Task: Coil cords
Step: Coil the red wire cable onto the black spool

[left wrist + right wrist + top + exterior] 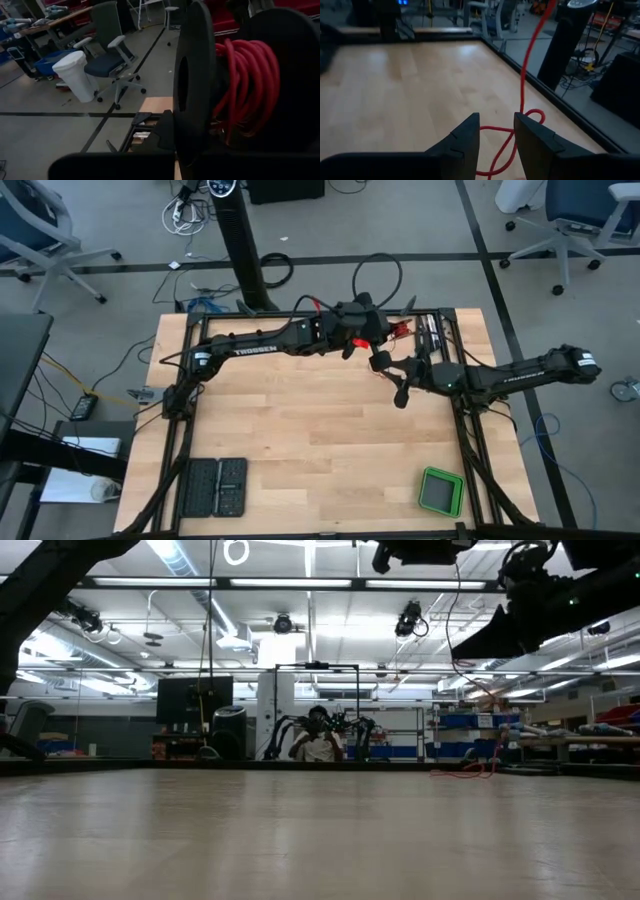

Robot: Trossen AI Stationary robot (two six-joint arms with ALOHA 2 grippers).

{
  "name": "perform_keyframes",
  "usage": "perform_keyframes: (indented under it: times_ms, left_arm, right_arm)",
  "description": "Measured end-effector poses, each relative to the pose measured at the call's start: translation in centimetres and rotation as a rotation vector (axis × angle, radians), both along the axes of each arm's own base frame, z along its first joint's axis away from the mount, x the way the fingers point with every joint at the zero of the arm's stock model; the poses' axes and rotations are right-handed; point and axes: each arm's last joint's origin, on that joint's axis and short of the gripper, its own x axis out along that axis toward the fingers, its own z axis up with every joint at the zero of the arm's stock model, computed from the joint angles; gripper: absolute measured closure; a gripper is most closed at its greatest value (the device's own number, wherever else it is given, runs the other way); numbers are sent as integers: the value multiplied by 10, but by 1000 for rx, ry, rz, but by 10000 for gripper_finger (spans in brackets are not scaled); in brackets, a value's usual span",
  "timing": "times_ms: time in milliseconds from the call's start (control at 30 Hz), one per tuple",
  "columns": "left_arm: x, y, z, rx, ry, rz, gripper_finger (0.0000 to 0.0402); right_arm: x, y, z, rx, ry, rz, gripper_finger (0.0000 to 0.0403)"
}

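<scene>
While the black spool (200, 85) fills the left wrist view with red cord (247, 85) wound thickly around its core, we find both arms gathered over the far edge of the wooden counter (300, 440). Seen from above, the left gripper (352, 330) sits raised beside that far edge, its fingers pressed together; we cannot see exactly what part of the spool they bear on, though the spool stands right in front of its camera. Just beside it, toward the counter's right rail, the right gripper (398, 392) hangs above the wood. In its own wrist view the right gripper (496, 131) shows its fingers (465, 137) spread with a clear gap, and the cord (524, 85) runs in a thin line from high above toward the counter near the edge rail, where it curls into a small loose loop that lies behind and between the two fingers; we cannot tell whether either finger touches it. From the level view the cord (468, 772) shows as a thin red tangle lying on the counter's far right side, with the arms dark overhead. Near the counter's front edge lie a green-rimmed square box (441, 491) on the right and two black flat trays (214, 486) on the left, both well apart from the cord.
</scene>
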Motion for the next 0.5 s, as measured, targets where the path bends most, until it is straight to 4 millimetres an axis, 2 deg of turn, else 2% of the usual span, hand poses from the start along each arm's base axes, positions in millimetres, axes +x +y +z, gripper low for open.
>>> perform_keyframes:
  times_ms: [500]
  left_arm:
    - [1,-2,0,-22,-9,-40,399]
  right_arm:
    - [-3,-11,-10,-63,133,-130,286]
